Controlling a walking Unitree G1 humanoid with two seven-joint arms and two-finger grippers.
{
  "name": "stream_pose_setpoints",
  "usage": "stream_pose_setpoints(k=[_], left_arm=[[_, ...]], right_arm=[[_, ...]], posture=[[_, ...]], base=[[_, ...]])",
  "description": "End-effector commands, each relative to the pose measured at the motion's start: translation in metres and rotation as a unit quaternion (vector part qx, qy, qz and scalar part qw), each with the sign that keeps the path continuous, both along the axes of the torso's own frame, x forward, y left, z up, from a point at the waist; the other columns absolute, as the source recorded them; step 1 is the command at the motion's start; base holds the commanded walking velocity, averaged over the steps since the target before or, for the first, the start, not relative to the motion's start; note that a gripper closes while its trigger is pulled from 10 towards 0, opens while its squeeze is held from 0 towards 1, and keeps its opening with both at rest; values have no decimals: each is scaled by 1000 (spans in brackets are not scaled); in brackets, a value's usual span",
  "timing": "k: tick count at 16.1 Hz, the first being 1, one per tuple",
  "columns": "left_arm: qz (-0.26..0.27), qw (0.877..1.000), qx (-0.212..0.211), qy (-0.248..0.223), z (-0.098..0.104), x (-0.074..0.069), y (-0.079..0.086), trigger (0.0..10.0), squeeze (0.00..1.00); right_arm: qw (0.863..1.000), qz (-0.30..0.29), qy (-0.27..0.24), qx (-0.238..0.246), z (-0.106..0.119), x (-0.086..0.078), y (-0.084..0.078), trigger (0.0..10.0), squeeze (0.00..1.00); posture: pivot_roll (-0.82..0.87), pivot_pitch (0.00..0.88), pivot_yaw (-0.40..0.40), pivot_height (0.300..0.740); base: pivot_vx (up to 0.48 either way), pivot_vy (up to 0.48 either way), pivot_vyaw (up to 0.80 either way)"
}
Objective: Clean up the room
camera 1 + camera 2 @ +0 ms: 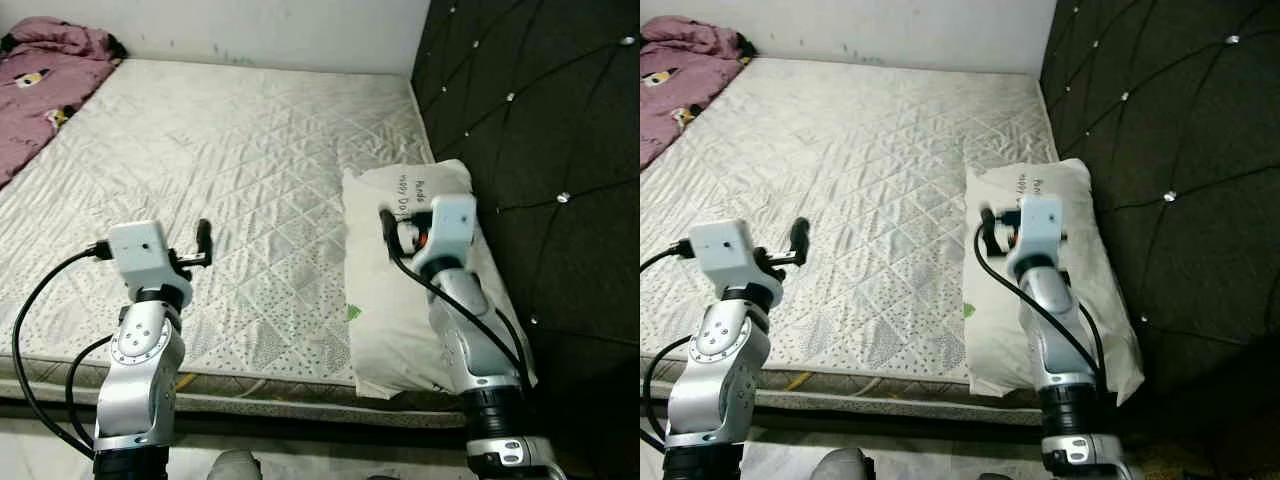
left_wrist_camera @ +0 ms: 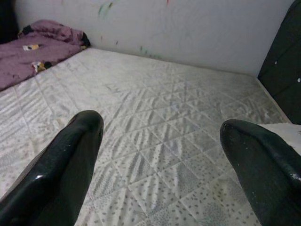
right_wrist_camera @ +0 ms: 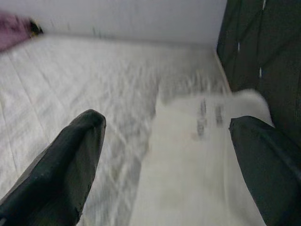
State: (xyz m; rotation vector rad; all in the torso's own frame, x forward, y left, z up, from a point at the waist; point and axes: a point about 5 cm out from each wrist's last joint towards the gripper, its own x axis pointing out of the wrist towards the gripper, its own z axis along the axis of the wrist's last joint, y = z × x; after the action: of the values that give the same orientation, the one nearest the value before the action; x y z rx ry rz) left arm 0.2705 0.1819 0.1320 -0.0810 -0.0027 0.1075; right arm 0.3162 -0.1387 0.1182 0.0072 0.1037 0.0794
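I am standing at the edge of the bed and holding both arms out over it. My right gripper is hovering high above the white pillow, and its two black fingers are spread wide apart with nothing between them. The pillow is lying along the right side of the mattress, right beside the dark padded headboard. My left gripper is also spread wide and holding nothing, and it is hanging over the bare quilted mattress, well apart from the pillow. Far away in the left corner of the bed a purple blanket is lying in a heap. I think I am getting ready to pick up the pillow, but I am not touching it yet. The pillow is soft and floppy, so if I am pinching only a little bit of the cover, it could slip out and fall off the edge of the bed. My right arm is also close to the headboard, so a big swing could bump into it.
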Motion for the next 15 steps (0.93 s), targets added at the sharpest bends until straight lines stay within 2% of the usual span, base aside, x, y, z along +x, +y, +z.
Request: stream_pose_setpoints(k=[1,3,5,7,10,11,12,13,15], left_arm=[[1,1000,4,-14,6,0,0,10000,0],[-2,1000,-14,-15,3,3,-1,10000,0],[-8,1000,-5,-7,-8,7,-3,10000,0],[-8,1000,-1,3,-17,9,-2,10000,0],[-9,1000,18,7,-27,15,-4,10000,0],[-18,1000,-2,11,-31,19,-7,10000,0],[-24,1000,4,8,-32,22,-8,10000,0],[-14,998,62,4,-34,27,-4,10000,0],[-17,998,64,12,-45,28,0,10000,0]], right_arm=[[1000,-6,11,2,-3,0,-3,10000,0],[1000,28,5,2,-5,-1,6,10000,0],[999,35,7,23,-6,2,11,10000,0],[999,44,3,11,-9,3,14,10000,0],[999,29,-8,-14,-25,8,9,10000,0],[1000,3,8,-22,-35,10,3,10000,0],[999,-12,25,-33,-42,12,-1,10000,0],[999,-11,21,-40,-42,16,1,10000,0],[999,7,5,-49,-41,16,10,10000,0]], posture=[[-51,0,-12,740],[-53,0,-16,740],[-62,0,-17,740],[-71,0,-9,740],[-71,0,15,740],[-60,0,13,740],[-56,0,2,740],[-58,0,-4,740],[-59,0,1,740]], base=[[0,0,0],[0,0,0],[0,0,0],[0,0,0],[0,0,0],[0,0,0],[0,0,0],[0,0,0],[0,0,0]])
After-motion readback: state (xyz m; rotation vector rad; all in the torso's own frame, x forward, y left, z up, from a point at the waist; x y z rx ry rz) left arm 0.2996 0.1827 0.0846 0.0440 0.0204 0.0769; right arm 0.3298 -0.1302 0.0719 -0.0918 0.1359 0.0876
